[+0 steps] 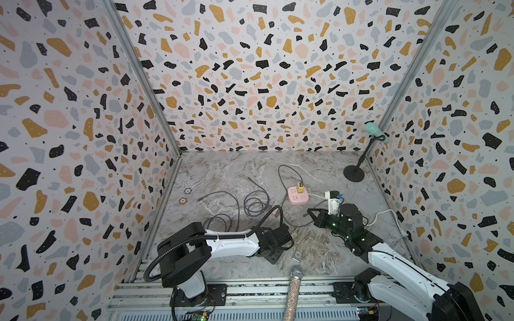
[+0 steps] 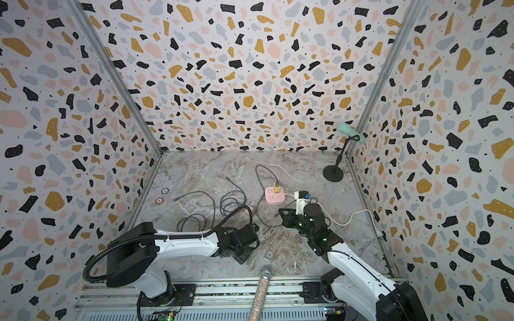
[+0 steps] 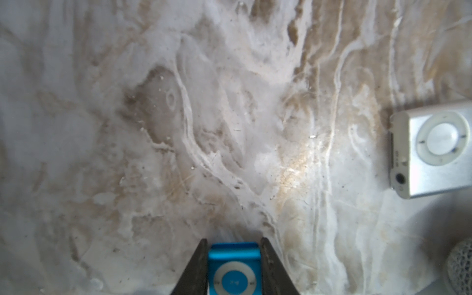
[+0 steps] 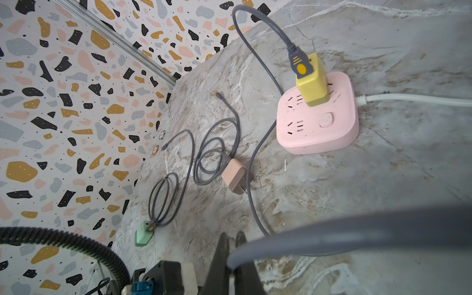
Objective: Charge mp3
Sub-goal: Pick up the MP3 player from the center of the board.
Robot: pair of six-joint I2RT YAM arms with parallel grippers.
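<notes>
In the left wrist view a blue mp3 player [image 3: 234,270] with a white control ring sits between the fingers of my left gripper [image 3: 233,242], which press on its two sides just above the marble table. In both top views the left wrist hides that player. A silver mp3 player [image 3: 434,150] lies flat nearby, close to the table's front edge [image 1: 297,257]. My right gripper [image 4: 231,237] is shut on the free end of a grey cable [image 4: 357,229]. That cable runs to a yellow charger [image 4: 313,84] plugged into a pink power strip [image 4: 319,127].
Loose grey cables [image 1: 256,204] lie coiled left of the power strip [image 1: 297,196], with a pink charger [image 4: 235,178] and a green charger [image 4: 144,235]. A glitter microphone [image 1: 293,289] lies over the front rail. A mint microphone [image 1: 375,132] stands on a black stand at the back right.
</notes>
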